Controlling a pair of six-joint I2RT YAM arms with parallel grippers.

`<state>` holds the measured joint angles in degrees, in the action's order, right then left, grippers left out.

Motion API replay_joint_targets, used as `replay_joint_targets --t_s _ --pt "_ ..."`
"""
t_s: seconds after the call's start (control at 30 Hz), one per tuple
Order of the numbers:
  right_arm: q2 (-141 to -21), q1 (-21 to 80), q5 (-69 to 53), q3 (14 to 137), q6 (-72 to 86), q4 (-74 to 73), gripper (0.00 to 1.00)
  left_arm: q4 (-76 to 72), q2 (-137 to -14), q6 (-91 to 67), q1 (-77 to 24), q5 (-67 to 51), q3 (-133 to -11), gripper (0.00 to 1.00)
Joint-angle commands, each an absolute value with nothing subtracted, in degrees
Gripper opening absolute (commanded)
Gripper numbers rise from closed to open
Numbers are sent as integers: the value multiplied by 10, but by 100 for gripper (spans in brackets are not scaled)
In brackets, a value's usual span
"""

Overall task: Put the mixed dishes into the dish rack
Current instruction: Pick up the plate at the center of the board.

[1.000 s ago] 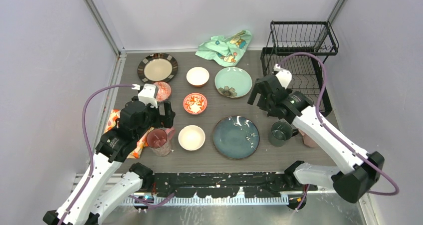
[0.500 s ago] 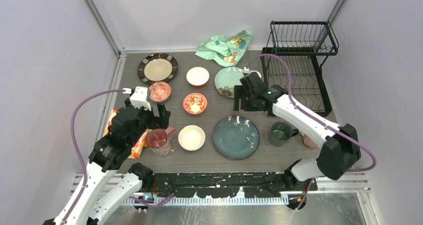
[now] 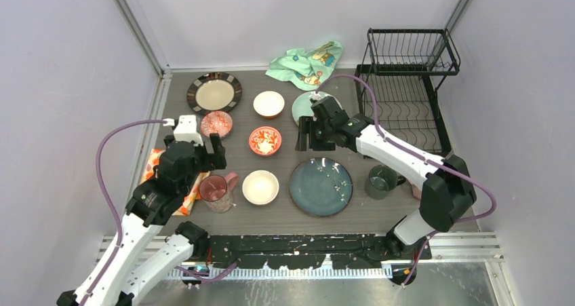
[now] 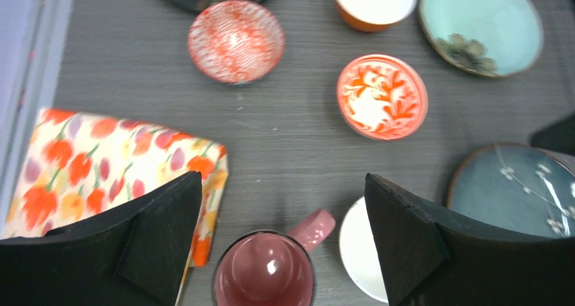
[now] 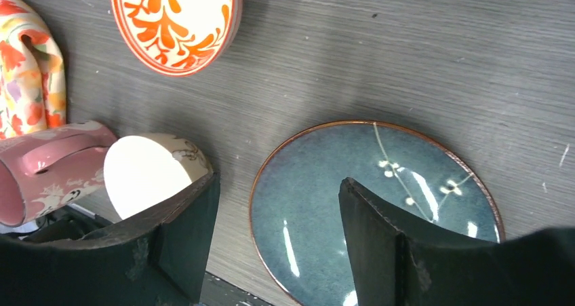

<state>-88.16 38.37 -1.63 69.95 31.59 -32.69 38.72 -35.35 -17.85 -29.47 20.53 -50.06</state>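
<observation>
Dishes lie spread on the table (image 3: 285, 214), and none shows in the dish rack (image 3: 407, 82) far off on the right. So I think the job is at its start, with the first pick-up in hand.

On the left, the orange flower cloth (image 4: 102, 157) lies flat. Just beside it stands the pink cup (image 4: 264, 272). The left gripper (image 4: 281, 180) hangs over that cup with its two fingers spread wide and nothing between them. To take the cup, it would need to go down and close on the cup's wall or handle. The white bowl (image 3: 260, 186) sits just beside the cup, so there is not much room on that side.

In the middle, the right gripper (image 5: 279, 184) is spread wide too and holds nothing. It hangs over the far-left edge of the dark blue-green plate (image 5: 380, 211). The plate lies flat, so I think a finger must slip under the rim, and that looks tricky. Then comes a long carry over to the rack.

Some things are hard to see. The wrist view cuts off the cup's bottom part. From above, the right arm covers much of the pale green plate (image 4: 481, 24). By the dark green cup (image 3: 382, 181), a small pink thing (image 3: 415, 190) peeks out from behind the arm, and I cannot tell what it is. I cannot tell how high either gripper hangs.
</observation>
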Motion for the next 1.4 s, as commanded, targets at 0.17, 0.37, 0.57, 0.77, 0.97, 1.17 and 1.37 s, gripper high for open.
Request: replay_joint_targets --t_s 0.17,0.37,0.57,0.77,0.97,1.17,1.37 --pt "-817 393 31 692 345 -287 76 603 -409 -486 -296 429 -580 85" --pt "-783 393 64 678 339 -288 79 723 -454 -621 -296 416 -615 83" --pt "-764 393 91 657 329 -287 80 680 -457 -568 -296 391 -585 84" --pt "-773 393 58 633 312 -304 80 476 -398 -347 -296 244 -508 91" --pt "-784 390 -22 596 305 -308 85 394 -375 -256 -296 131 -488 97" --pt "-797 388 23 597 347 -362 85 339 -366 -184 -296 16 -466 98" --pt "-779 387 132 595 502 -452 85 364 -382 -157 -296 36 -462 99"
